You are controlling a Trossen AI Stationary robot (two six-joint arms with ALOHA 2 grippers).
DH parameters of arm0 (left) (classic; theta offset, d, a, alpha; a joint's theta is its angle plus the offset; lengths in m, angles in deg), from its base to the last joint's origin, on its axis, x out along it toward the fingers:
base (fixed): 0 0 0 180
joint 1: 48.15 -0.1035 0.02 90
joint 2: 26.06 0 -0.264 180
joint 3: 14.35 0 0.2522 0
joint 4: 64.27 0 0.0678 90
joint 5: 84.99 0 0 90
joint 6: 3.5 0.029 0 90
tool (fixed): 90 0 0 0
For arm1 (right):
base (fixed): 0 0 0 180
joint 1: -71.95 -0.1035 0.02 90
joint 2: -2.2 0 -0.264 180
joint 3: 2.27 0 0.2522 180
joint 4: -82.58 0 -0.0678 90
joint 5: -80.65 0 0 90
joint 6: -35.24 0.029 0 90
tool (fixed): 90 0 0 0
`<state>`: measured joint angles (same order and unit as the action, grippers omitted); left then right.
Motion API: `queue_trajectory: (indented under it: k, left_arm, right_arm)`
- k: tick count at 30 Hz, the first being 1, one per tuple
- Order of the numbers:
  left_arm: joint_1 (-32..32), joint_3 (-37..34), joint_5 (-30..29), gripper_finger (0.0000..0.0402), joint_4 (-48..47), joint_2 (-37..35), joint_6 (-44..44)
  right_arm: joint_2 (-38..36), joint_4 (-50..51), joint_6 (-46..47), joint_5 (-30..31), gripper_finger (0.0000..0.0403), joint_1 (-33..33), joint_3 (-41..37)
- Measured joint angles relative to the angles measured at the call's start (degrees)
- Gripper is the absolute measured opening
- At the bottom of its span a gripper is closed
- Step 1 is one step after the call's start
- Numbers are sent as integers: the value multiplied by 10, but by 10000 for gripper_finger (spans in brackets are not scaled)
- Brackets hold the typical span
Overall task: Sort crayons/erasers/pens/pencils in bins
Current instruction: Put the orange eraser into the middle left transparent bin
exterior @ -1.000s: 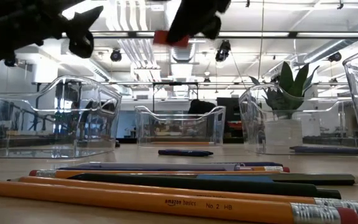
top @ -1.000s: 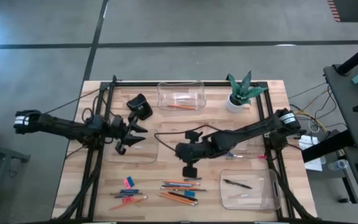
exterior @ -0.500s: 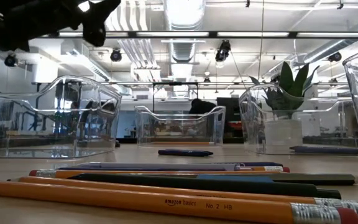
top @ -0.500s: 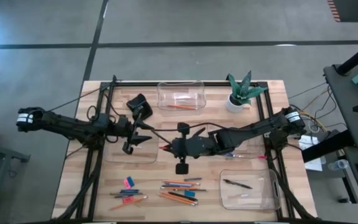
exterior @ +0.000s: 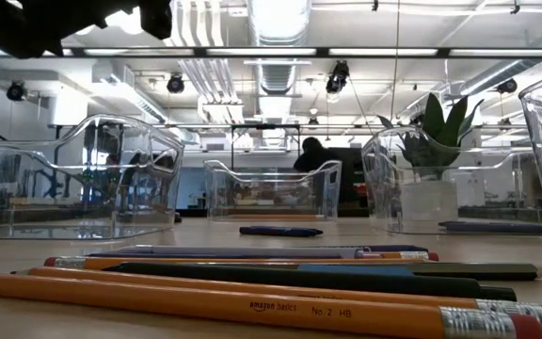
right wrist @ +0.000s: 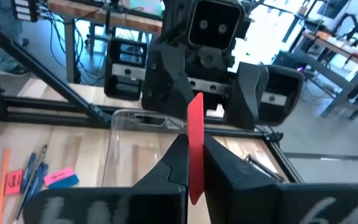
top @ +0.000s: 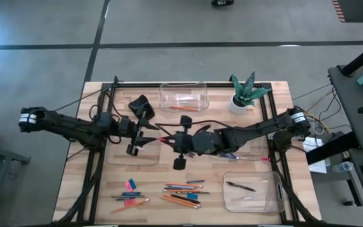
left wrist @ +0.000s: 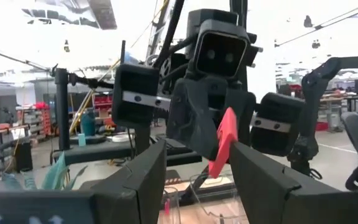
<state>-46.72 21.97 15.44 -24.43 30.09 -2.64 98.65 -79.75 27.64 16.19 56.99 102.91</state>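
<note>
My right gripper (top: 167,140) is shut on a pink eraser (right wrist: 195,146) and holds it in the air over the middle of the table, beside the left clear bin (top: 131,154). My left gripper (top: 150,134) is open and faces it from the table's left. In the left wrist view its two fingers stand apart, with the eraser (left wrist: 222,142) just ahead between them; I cannot tell whether they touch it. Pencils, pens, crayons and erasers (top: 178,192) lie near the table's near edge. My right gripper pinches the eraser's two flat faces (right wrist: 194,163) between its two fingers. The fingers come about level from the table's right. The eraser's free end (right wrist: 196,106) sticks out past the fingertips toward my left gripper. It is lifted clear of the table.
A far bin (top: 183,96) holds a pencil. A near right bin (top: 251,192) holds a pen. Another bin (top: 247,150) lies under my right arm. A plant pot (top: 239,101) stands far right. A black object (top: 142,107) sits by the left bin.
My right gripper has risen and gone toward the table's left and far side with the pink eraser, up to my left gripper. My left gripper has gone a little toward the table's right, staying open.
</note>
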Motion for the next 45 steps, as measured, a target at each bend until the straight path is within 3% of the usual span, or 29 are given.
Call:
queue_trajectory:
  k: [12,34,39,45]
  left_arm:
    - [1,19,25,162,60,43,-1]
    - [2,28,25,161,59,46,1]
    - [2,30,24,133,59,50,1]
    - [2,30,26,57,61,57,15]
  right_arm:
    - [2,-28,-10,-1,13,8,0]
    - [0,-12,-9,0,13,13,3]
    - [1,-14,-9,0,13,15,3]
    - [1,-12,-8,0,13,14,3]
